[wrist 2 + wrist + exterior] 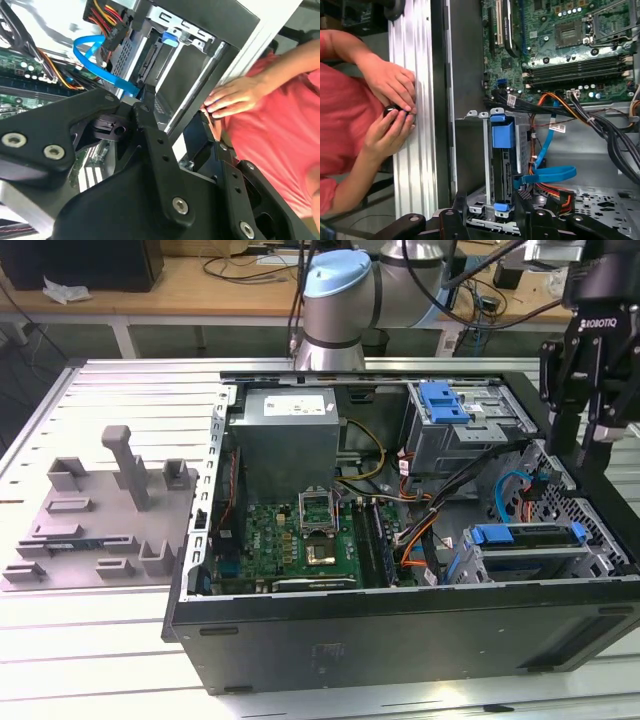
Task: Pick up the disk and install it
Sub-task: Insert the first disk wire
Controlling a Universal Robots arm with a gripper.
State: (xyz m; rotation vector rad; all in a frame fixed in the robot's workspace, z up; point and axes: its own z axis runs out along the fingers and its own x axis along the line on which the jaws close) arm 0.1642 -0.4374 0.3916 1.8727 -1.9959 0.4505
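The disk (528, 538), a silver drive with blue bracket ends, sits in the drive bay at the front corner of the open computer case (400, 625), toward the exterior view's right. In both wrist views it shows edge-on in that bay (501, 170) (150, 60). My gripper (588, 445) hangs above the case's right end, over the bay. It is open (175, 107) (492, 202) and holds nothing.
A person in a red top rests both hands (392, 107) (232, 97) on the table rail beside the case. Inside the case are a grey power supply box (290, 430), a motherboard (300, 540), a cage with a blue latch (445, 405) and loose cables (545, 175). A grey fixture (100, 510) lies at the exterior view's left.
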